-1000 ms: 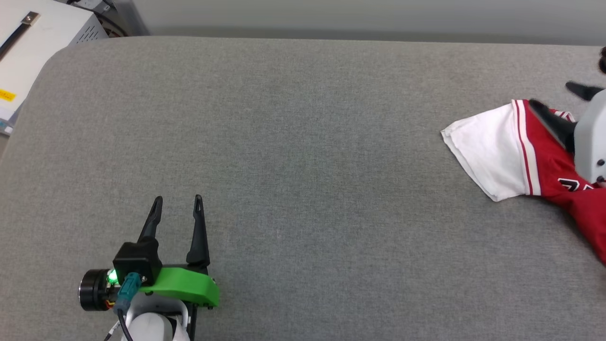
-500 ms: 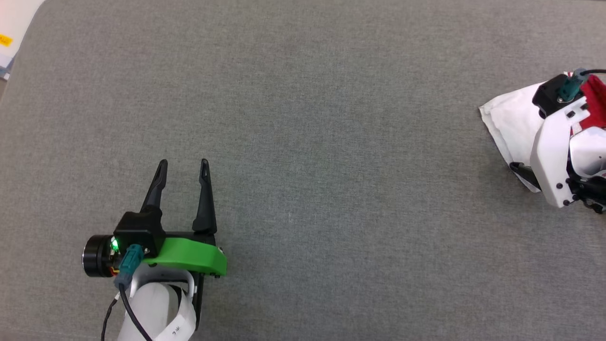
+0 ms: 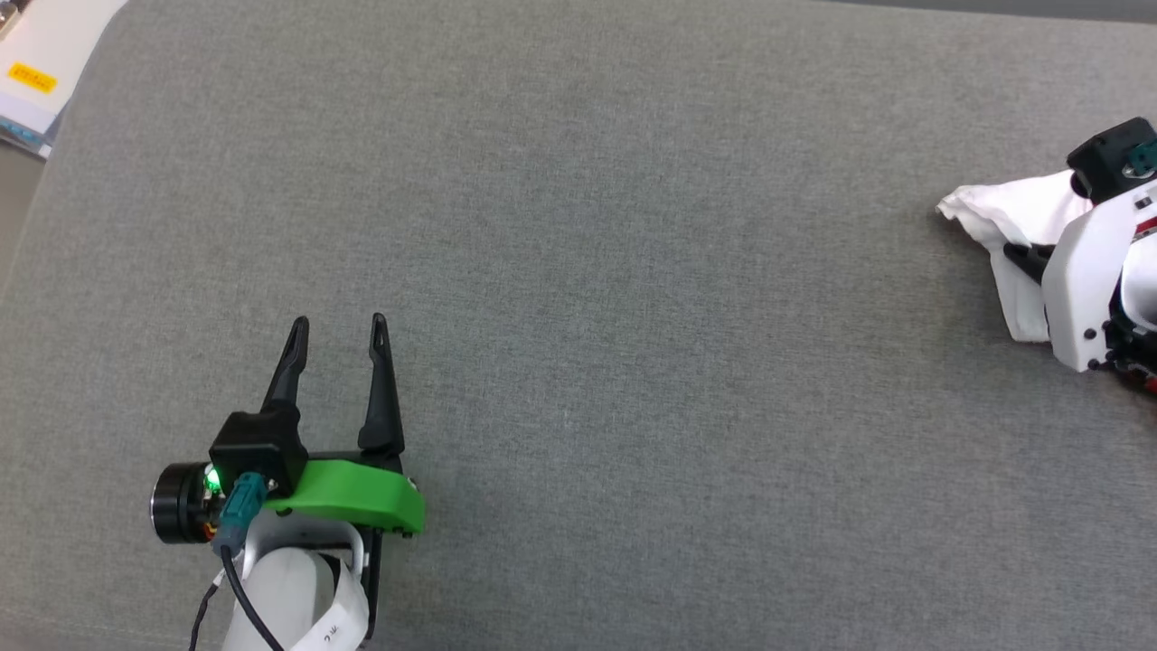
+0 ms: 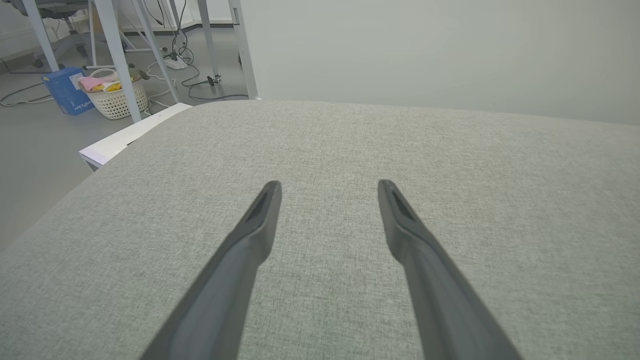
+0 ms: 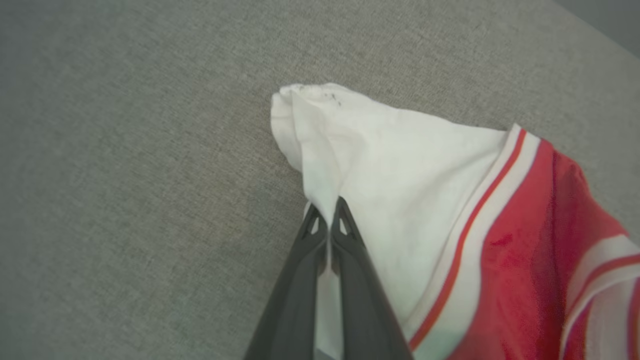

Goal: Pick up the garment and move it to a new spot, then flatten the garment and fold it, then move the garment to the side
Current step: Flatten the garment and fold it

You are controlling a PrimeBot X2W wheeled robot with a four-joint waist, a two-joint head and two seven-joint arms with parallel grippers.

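The garment (image 5: 430,175) is a red jersey with a white sleeve and red-and-white striped trim, lying on the grey cloth surface (image 3: 578,271). In the head view its white sleeve (image 3: 1003,212) shows at the far right, partly behind my right arm. My right gripper (image 5: 327,212) is shut, its fingers pinching the sleeve's white fabric, which bunches up around the tips. Far from the garment, my left gripper (image 3: 336,325) hovers open over bare cloth at the lower left, and its spread fingers (image 4: 260,220) hold nothing.
A white cabinet edge with a yellow label (image 3: 36,77) sits off the surface's far left corner. Beyond that corner the left wrist view shows floor with a white basket (image 4: 117,97), a blue box (image 4: 65,90) and table legs.
My right gripper came down on the white sleeve and closed on it, crumpling the fabric. The head camera shifted. The left gripper stays open in place.
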